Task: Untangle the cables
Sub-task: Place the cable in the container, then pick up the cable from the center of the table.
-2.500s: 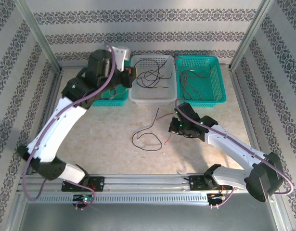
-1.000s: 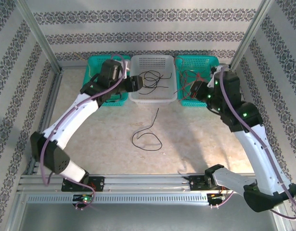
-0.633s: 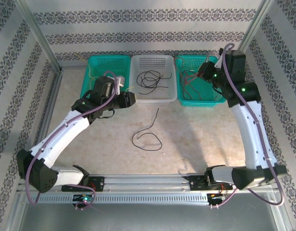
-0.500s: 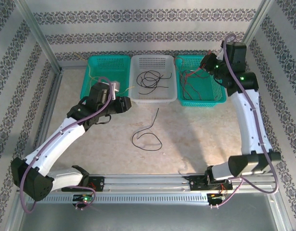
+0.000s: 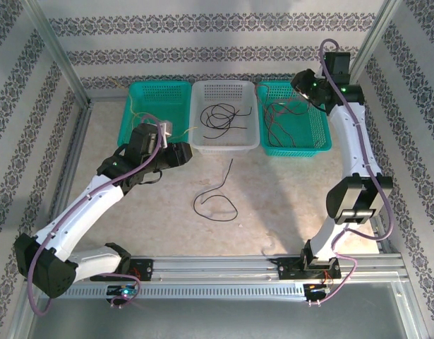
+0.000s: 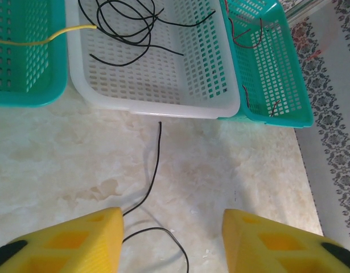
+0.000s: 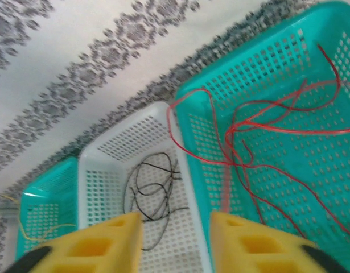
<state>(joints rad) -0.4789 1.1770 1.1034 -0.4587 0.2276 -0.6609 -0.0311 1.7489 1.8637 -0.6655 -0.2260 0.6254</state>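
One black cable lies looped on the table; in the left wrist view this cable runs down between my fingers' tips. More black cables sit in the white basket. Red cables lie in the right teal basket, one draped over its rim. A yellow cable rests in the left teal basket. My left gripper hovers open in front of the baskets, left of the loose cable, and holds nothing. Over the right basket's far side, my right gripper is open and holds nothing.
The three baskets stand side by side against the back wall. Metal frame posts rise at the back corners, the right one close to my right arm. Bare tabletop stretches around the loose black cable.
My right gripper carried a red cable from the table up to the right teal basket, rose to the back and opened. My left arm drew back from the baskets towards the table.
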